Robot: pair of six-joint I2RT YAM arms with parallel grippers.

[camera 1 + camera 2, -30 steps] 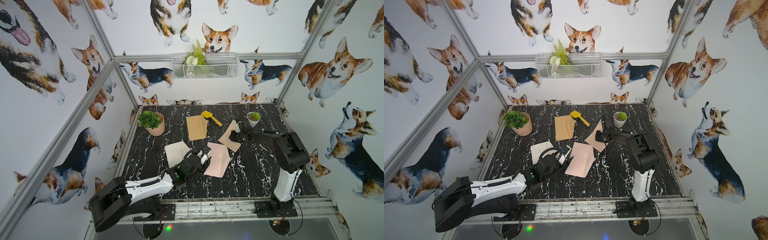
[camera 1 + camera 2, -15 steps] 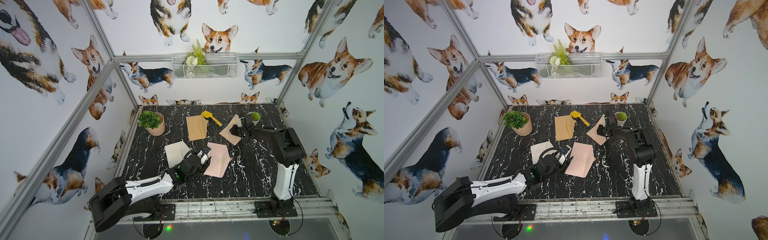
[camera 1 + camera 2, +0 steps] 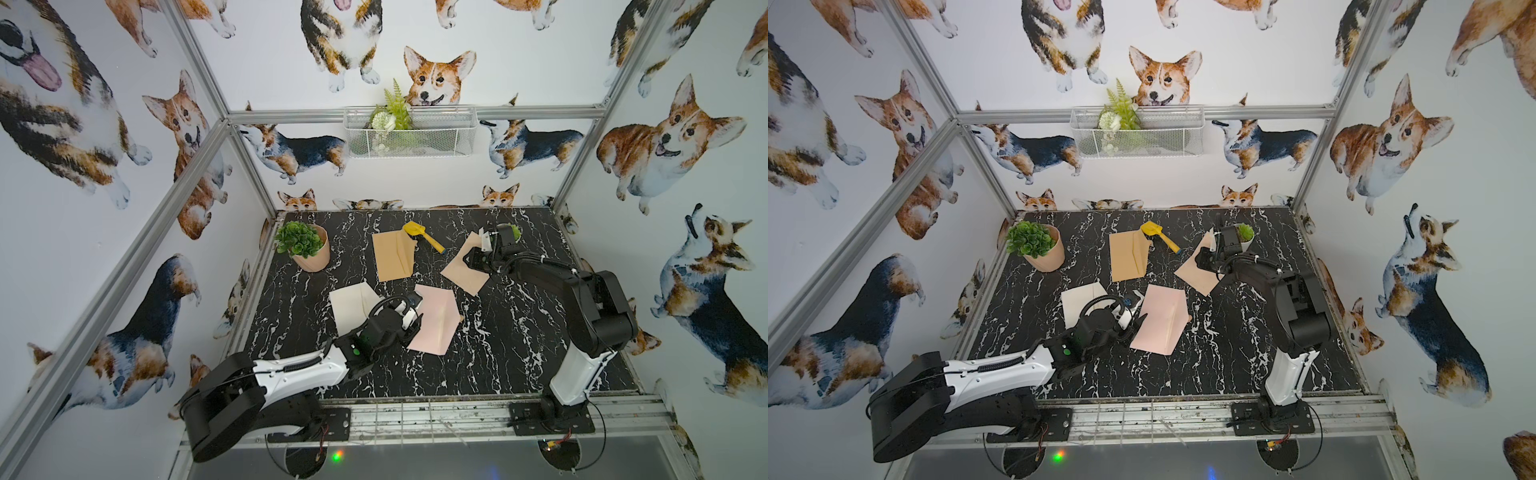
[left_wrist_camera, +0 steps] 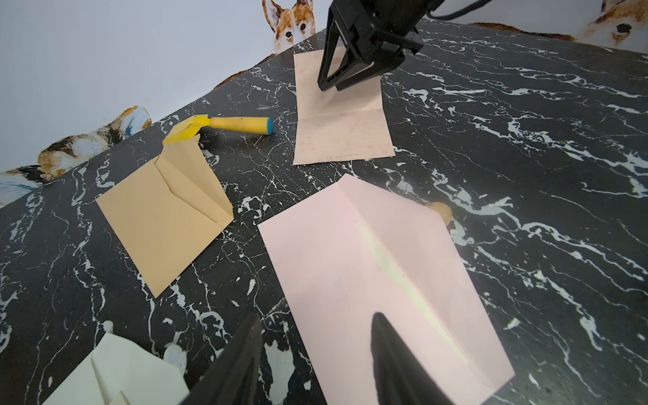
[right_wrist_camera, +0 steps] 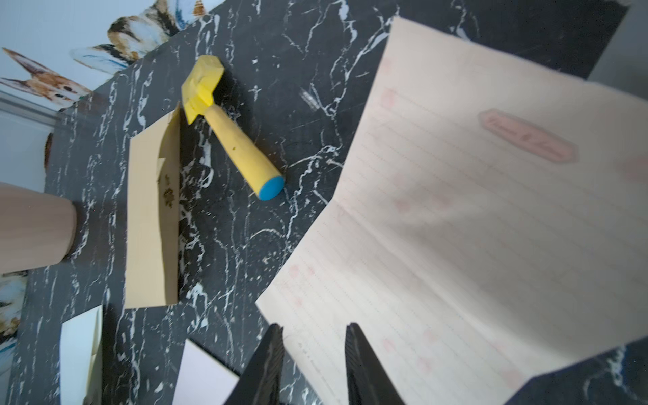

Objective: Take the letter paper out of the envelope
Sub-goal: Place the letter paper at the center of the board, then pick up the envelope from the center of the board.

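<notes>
Printed label (image 5: 529, 140) on letter paper (image 5: 456, 245) clear only in right wrist view; left jaws, right jaws apart.

Letter paper (image 3: 462, 269) out, near pink envelope (image 3: 434, 320); left claw (image 3: 417, 321) at envelope edge, right claw (image 3: 468, 259) over paper.

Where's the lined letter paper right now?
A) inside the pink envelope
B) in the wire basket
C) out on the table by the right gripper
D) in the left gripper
C: the letter paper sits unfolded on the table by the right gripper, apart from the pink envelope; the left gripper holds nothing.
</notes>
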